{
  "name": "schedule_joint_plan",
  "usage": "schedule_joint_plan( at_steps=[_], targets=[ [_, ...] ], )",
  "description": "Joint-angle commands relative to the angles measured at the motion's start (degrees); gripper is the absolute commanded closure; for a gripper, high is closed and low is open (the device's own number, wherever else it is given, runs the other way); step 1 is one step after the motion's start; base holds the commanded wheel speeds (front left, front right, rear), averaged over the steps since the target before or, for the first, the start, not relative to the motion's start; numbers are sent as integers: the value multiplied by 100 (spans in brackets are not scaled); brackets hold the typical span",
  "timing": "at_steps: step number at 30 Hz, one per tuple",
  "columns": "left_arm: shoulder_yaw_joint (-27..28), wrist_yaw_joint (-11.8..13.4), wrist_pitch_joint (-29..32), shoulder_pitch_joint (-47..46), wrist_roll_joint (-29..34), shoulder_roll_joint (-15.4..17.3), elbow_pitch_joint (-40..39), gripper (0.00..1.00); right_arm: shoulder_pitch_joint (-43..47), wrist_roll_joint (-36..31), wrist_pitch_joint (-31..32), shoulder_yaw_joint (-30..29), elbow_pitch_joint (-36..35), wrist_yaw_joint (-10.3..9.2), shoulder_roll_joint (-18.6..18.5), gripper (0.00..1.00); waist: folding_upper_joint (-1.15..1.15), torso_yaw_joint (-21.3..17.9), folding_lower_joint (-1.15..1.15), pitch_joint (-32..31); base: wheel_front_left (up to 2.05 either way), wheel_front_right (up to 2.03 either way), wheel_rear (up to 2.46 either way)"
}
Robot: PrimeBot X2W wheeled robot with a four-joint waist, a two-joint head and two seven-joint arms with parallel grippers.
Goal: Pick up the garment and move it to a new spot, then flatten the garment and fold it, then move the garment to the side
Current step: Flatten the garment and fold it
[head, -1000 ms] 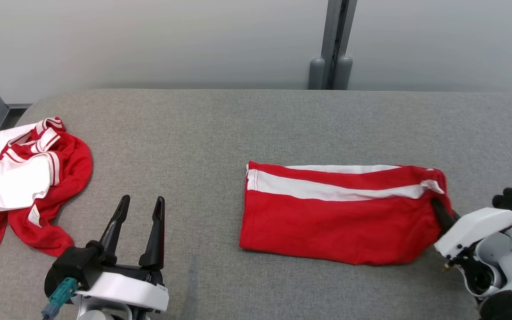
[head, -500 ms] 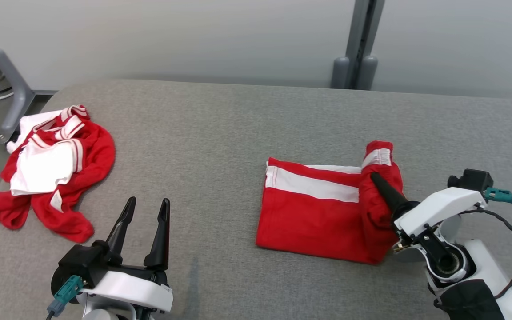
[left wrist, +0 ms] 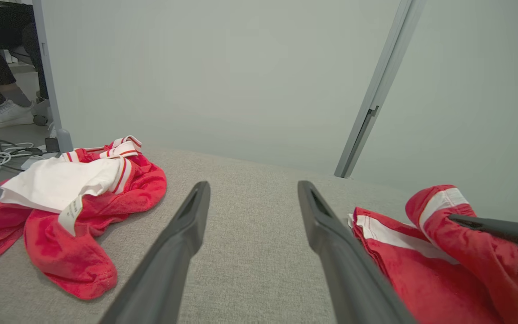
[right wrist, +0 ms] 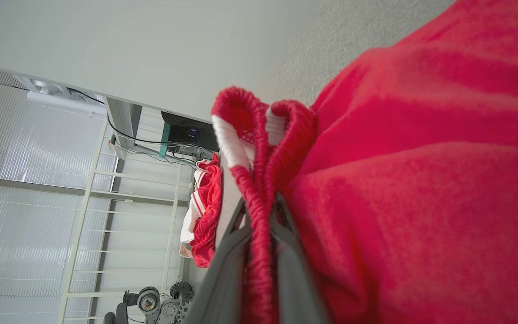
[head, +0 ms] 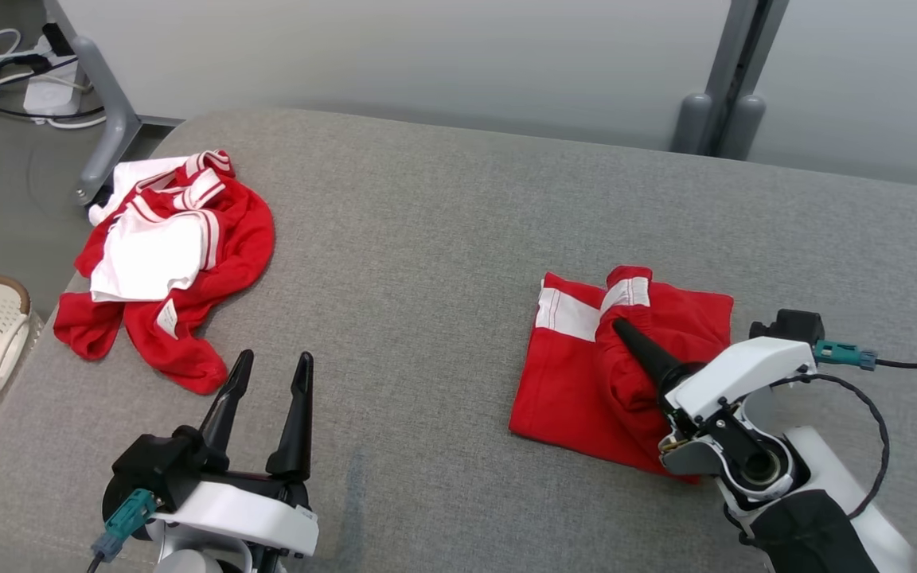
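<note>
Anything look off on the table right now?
A crumpled garment sits bunched and unfolded at the left edge of the table. On the folded garment, the right end is lifted and rumpled where the right gripper pinches it, so the fold isn't flat.

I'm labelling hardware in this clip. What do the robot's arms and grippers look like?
Left gripper and right gripper each have two long, tapered dark fingers and a white wrist shell. A teal connector plugs into each wrist; the right one trails a thin black cable.

Two arms: one idle, one gripping.
Left arm [head: 228, 513] sits low, jaws spread wide, pointing forward; right arm [head: 737, 374] angles leftward, jaws pinched on garment [head: 562, 390].
</note>
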Motion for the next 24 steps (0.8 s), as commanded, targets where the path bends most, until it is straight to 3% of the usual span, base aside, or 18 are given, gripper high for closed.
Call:
schedule_joint_plan(
  at_steps=[1, 4, 5, 6, 7, 8, 17, 21, 24],
  targets=[
    [-8, 18, -12, -70, -38, 14, -5, 0, -84, 67, -70, 68, 83, 3, -41, 100, 0, 38, 0, 18, 0, 0, 0],
    [-23, 27, -12, -76, -51, 17, 13, 0, -222, 202, -193, 292, 315, 4, -36, 100, 0, 75, 0, 26, 0, 0, 0],
    [-24, 30, -12, -81, -51, 16, 16, 0, -270, 250, -234, 364, 375, 4, -37, 93, 0, 80, 0, 26, 0, 0, 0],
    [-18, 33, -12, -84, -48, 16, 20, 0, -309, 295, -264, 436, 420, 4, -36, 68, 0, 81, 0, 22, 0, 0, 0],
    [-12, 36, -12, -83, -48, 15, 20, 0, -340, 350, -285, 509, 457, 4, -36, 21, 0, 77, 0, 18, 0, 0, 0],
    [4, 43, -12, -80, -42, 16, 19, 0, -364, 392, -302, 583, 495, 4, -37, 0, 0, 67, 0, 16, 0, 0, 0],
    [55, 54, -12, -42, 9, 15, 13, 0, -449, 802, -544, 881, -92, 3, -56, 0, 0, -189, 0, -53, 0, 0, 0],
    [74, 56, -12, 0, 33, 15, -19, 0, -267, 532, -901, 774, -719, 3, -450, 0, 0, -318, 0, -103, 0, 0, 0],
    [86, 49, -12, 23, 50, 16, -72, 0, -130, -71, -1443, 707, -852, 3, -938, 0, 0, -380, 0, -162, 0, 0, 0]
  ],
)
